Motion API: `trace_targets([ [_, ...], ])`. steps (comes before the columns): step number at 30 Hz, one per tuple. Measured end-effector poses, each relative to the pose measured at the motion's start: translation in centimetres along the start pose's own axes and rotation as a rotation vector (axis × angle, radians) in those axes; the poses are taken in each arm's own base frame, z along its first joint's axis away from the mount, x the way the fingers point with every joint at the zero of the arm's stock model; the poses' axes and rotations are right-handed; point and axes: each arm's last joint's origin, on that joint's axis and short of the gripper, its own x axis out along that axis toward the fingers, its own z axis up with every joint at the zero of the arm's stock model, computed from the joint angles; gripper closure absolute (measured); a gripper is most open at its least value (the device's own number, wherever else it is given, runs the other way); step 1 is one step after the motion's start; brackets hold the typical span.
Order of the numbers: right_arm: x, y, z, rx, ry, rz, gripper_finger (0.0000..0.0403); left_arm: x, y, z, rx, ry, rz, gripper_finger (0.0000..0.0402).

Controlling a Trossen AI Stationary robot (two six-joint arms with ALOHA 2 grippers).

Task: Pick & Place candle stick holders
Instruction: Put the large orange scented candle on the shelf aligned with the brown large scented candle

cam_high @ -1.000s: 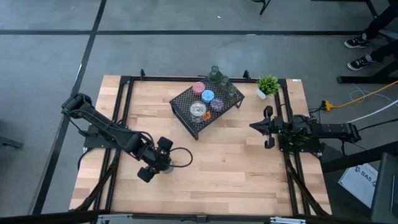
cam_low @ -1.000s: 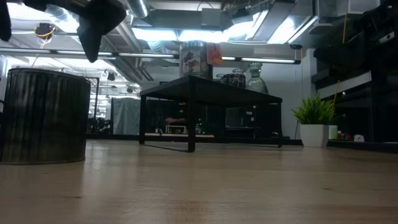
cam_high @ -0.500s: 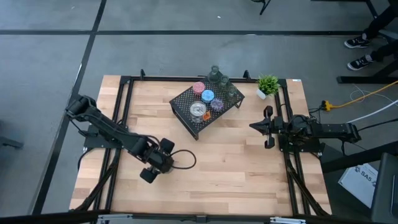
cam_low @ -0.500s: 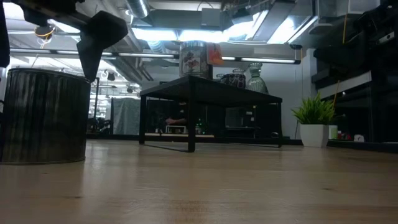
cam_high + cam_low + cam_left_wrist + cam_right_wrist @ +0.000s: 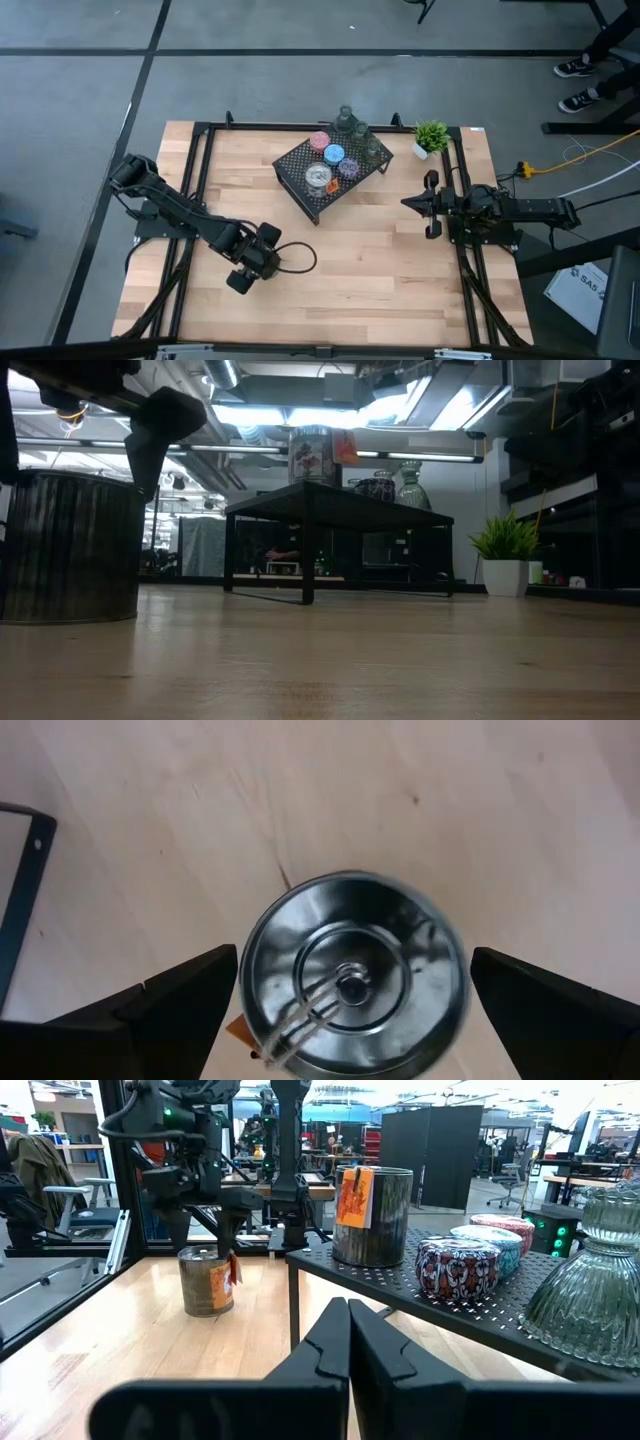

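Left gripper: hanging right over the silver holder on the bare wood near the table's front-left; fingers spread wide on either side of the can, not touching it — not yet grasped.
Silver holder: upright on the table, shiny round rim with a centre post seen from above, orange tag at its side; also visible across the table from the right wrist.
Right gripper: parked at the table's right side, just right of the rack, level above the wood; fingers pressed together, clenched on nothing.
Rack: black mesh stand (set at an angle) at the back middle of the table.
On the rack: a second silver holder, pink holder, blue holder, purple holder — close together.
Green glass holders: grouped along the rack's far edge.
Plant: small pot at the back right, beside the rack, apart from it.
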Motion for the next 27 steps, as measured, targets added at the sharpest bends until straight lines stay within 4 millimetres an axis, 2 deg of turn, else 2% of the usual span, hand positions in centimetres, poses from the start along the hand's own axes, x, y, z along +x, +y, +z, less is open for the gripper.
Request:
trace_targets([
  [11,0.0,0.0,0.0,0.000,0.000,0.001,0.0402,1.9,0.0,0.0,-0.002,0.070,0.006,0.0002],
  [27,0.0,0.0,0.0,0.000,-0.001,0.000,0.0402,2.0,0.0,0.0,-0.003,0.068,-0.003,0.0002],
])
